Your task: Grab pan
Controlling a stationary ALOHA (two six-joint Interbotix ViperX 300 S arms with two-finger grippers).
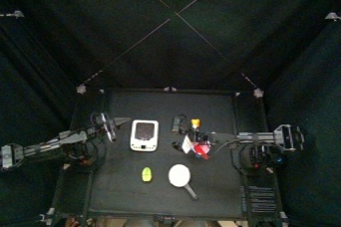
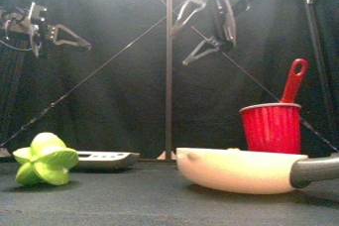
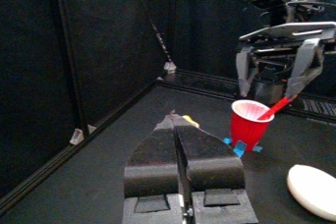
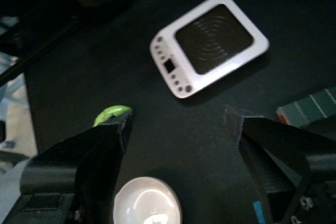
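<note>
The pan (image 1: pixel 180 175) is small, round and cream, with a short grey handle. It lies near the table's front edge, beside the red cup (image 1: pixel 200 149). It is near and large in the front view (image 2: pixel 239 169) and shows in the left wrist view (image 3: pixel 315 190). It also lies below the jaws in the right wrist view (image 4: pixel 144 200). My right gripper (image 4: pixel 178 159) is open and empty, hanging above the table near the cup (image 2: pixel 209 17). My left gripper (image 3: pixel 176 122) is shut and empty, raised at the table's left (image 2: pixel 40 22).
The red cup (image 2: pixel 272 126) holds a red utensil (image 2: pixel 294 76). A white rectangular device (image 1: pixel 144 134) lies left of centre. A green star-shaped toy (image 2: pixel 44 159) lies left of the pan. Small yellow and blue pieces lie near the cup (image 3: pixel 237 147). Black curtains surround the table.
</note>
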